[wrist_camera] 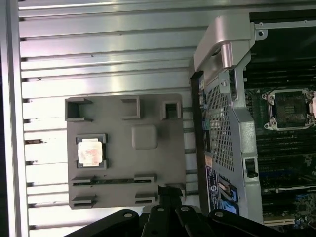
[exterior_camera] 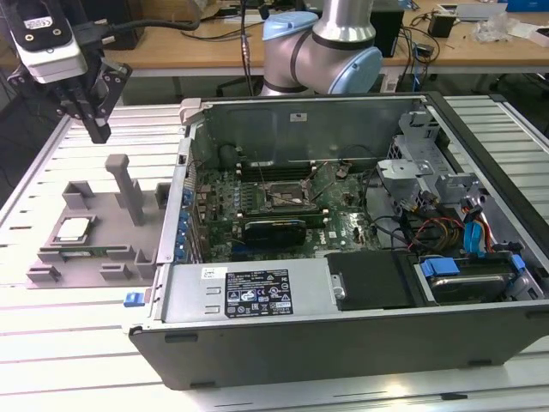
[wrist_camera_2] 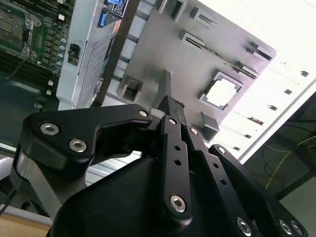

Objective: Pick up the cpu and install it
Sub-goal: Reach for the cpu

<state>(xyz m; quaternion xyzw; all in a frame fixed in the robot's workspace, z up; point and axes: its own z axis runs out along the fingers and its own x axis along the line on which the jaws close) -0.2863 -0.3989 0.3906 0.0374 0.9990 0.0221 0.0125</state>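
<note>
One slatted table, big open pc case sitting on it. Grey tray just beside case, on exterior view's left. Claw hangs high up near tray, fingers pinched together, nothing in them. Dark socket on board inside case. cpu lies flat in tray's square pocket, well apart from claw.

The robot's arm, silver with pale blue joint caps, rises at the rear of the scene. Its gripper hangs in the air at the exterior view's left, pointing downward. In both wrist views the black fingers are drawn together at the tips, empty.
</note>
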